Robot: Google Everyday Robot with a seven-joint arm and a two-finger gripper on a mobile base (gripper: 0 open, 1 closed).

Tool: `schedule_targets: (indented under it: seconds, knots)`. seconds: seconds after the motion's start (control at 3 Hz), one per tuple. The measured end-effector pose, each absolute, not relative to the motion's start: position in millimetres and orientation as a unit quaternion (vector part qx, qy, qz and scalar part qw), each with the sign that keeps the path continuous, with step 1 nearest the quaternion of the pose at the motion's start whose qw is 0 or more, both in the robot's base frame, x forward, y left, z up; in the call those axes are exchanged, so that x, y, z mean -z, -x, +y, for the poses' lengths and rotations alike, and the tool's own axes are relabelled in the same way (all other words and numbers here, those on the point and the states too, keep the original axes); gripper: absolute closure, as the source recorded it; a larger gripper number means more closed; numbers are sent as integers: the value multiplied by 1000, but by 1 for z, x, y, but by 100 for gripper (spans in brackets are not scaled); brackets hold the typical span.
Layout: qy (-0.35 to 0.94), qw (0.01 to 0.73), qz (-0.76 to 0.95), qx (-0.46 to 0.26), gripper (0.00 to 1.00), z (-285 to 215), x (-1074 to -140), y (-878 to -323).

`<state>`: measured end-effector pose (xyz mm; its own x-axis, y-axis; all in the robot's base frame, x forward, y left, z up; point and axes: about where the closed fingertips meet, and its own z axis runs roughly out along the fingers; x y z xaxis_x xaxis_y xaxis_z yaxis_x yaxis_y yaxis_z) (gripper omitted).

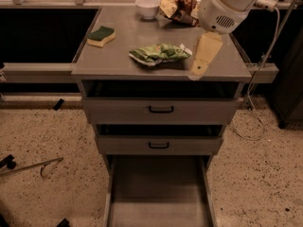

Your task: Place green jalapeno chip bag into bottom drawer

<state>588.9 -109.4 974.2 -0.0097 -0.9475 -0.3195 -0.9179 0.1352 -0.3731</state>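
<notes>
Arm [226, 4] enters from upper right, its bulky white housing over the desk's back right corner. From it the cream gripper [202, 59] hangs down and slightly leftward, its tip well above the front right part of the desk [113, 60], close to the front edge. Only one flat cream face is turned to the camera, so how far the jaws stand apart cannot be told; nothing shows in their hold. The green jalapeno chip bag [158, 54] lies flat and crumpled at the middle front of the desk, just left of the gripper, with a narrow strip of grey top between them. Further back are a green-topped yellow sponge [101, 35] at left, a white bowl [147, 7] at centre rear, and a brown-and-yellow snack bag [176, 6] partly behind the arm housing. Below, two shallow drawers with black handles [161, 109] sit slightly pulled out. The bottom drawer [158, 195] is drawn far forward, its flat grey floor showing between the side rails. A cable [258, 112] trails down on the right.
</notes>
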Motion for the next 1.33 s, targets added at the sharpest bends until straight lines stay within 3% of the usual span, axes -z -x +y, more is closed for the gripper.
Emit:
schedule_targets:
  seconds: [1.33]
  knots:
    - [687, 306, 659, 15, 0, -21, -908, -722]
